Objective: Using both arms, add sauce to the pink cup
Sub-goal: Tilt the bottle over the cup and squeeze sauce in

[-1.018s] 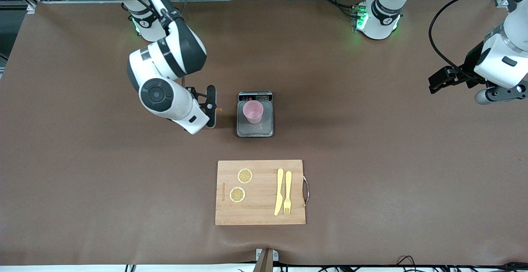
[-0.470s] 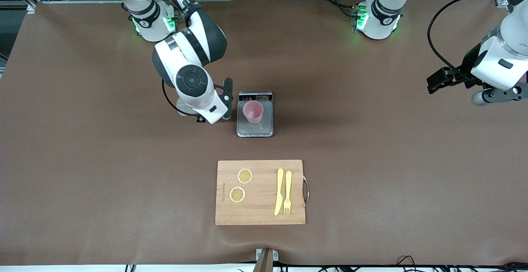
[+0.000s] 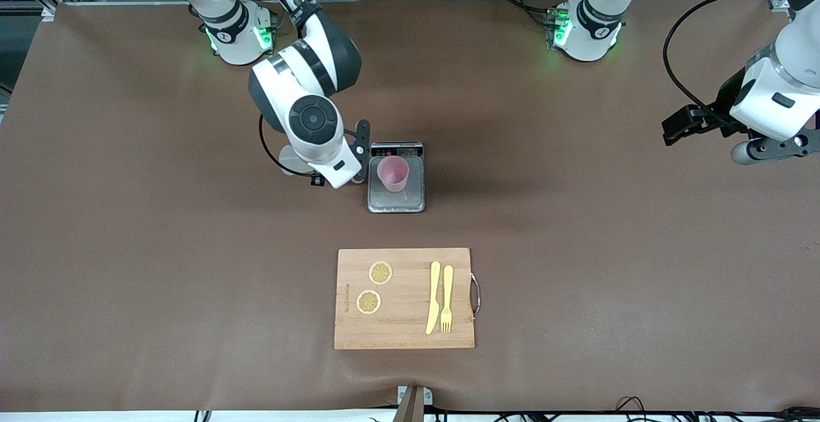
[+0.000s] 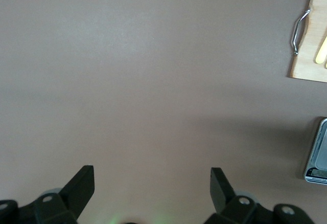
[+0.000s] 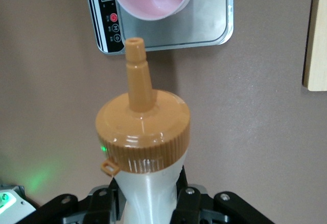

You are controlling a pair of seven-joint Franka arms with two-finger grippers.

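Jaws of the right gripper [image 5: 148,198] are clamping the body of the translucent frosted-white squeeze bottle with the orange nozzle cap [image 5: 143,137], which is hanging over the brown table covering [image 3: 128,249] just beside the scale's edge toward the right arm's end of the table. In the front view the right arm's wrist is hiding almost all of the bottle. In the right wrist view the bottle's long axis is running straight out from the jaws toward the small pale pink plastic tumbler [image 3: 393,173], and the nozzle tip is stopping just short of the cup's round rim, not yet over the opening. That gap is what the next move is turning on, in my judgement: the nozzle is needing to travel along its own axis until it is sitting above the cup's mouth before any squeezing. The cup is standing upright on the small silver digital kitchen scale [image 3: 413,198] near the table's middle. Nearer the front camera, the rectangular wooden cutting board [image 3: 410,262] is carrying two lemon slices [image 3: 380,273], a yellow plastic knife [image 3: 434,297] and a yellow plastic fork [image 3: 446,298]. At the left arm's end of the table the left gripper [image 4: 152,183] is waiting above bare covering, well apart from the cup, its jaws spread wide and holding nothing, so the right arm is much the nearer one.
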